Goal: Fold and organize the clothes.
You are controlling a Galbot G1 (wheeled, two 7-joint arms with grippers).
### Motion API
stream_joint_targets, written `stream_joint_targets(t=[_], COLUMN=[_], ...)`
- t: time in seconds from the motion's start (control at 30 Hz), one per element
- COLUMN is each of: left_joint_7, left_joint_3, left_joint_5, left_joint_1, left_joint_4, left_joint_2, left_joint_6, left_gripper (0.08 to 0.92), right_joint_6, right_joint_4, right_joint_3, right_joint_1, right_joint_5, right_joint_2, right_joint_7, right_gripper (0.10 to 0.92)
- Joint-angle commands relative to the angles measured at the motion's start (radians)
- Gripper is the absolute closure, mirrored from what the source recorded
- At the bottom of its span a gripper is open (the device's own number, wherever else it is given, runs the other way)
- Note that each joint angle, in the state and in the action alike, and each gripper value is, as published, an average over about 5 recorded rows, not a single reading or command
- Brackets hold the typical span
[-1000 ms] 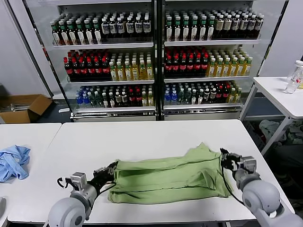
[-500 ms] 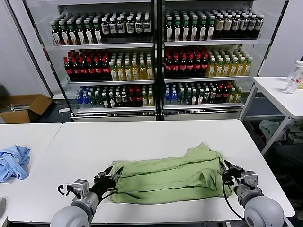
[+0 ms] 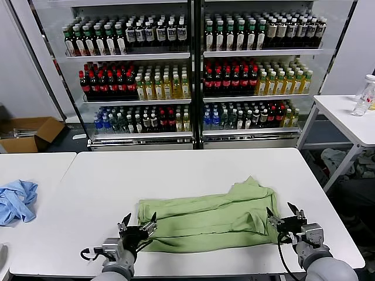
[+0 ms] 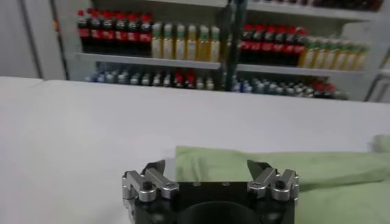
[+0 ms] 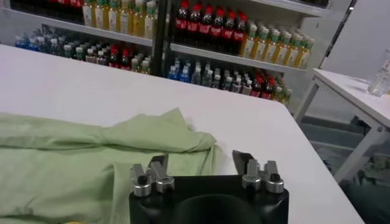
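The light green T-shirt (image 3: 208,215) lies folded into a long band across the front of the white table (image 3: 187,170). Its print is hidden. My left gripper (image 3: 139,223) is open and empty at the shirt's left end, low at the table's front edge. My right gripper (image 3: 281,213) is open and empty at the shirt's right end. The left wrist view shows the shirt's left end (image 4: 292,167) just past the open gripper (image 4: 207,165). The right wrist view shows the shirt (image 5: 91,152) and a folded sleeve ahead of the open gripper (image 5: 202,159).
A light blue garment (image 3: 16,199) lies on a second table at the left. A glass-door cooler (image 3: 193,70) full of bottles stands behind the table. A side table (image 3: 345,114) with a bottle is at the right. A cardboard box (image 3: 29,133) sits on the floor at the left.
Both grippers have drawn back toward the table's front edge and off the shirt's ends, and their fingers now stand open. The shirt lies flatter.
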Motion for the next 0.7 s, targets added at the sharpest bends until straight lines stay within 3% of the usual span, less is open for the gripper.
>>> stream_joint_targets(t=[0.03, 0.3, 0.7], left_joint_7=[-0.07, -0.086, -0.085], left_joint_3=[0.037, 0.05, 0.039], left_joint_5=[0.268, 0.3, 0.274], left_joint_1=[-0.03, -0.025, -0.013], left_joint_4=[0.181, 0.208, 0.232], left_joint_2=[-0.141, -0.175, -0.192], left_joint_6=[-0.102, -0.128, -0.157], left_gripper=[0.177, 0.204, 0.538], right_joint_6=[0.005, 0.005, 0.003], right_joint_4=[0.016, 0.012, 0.019], right_joint_3=[0.015, 0.011, 0.02], right_joint_1=[-0.031, -0.019, -0.02], right_joint_5=[-0.017, -0.013, -0.003], right_joint_2=[0.003, 0.004, -0.001], right_joint_7=[-0.002, -0.002, 0.0], right_gripper=[0.209, 0.202, 0.203])
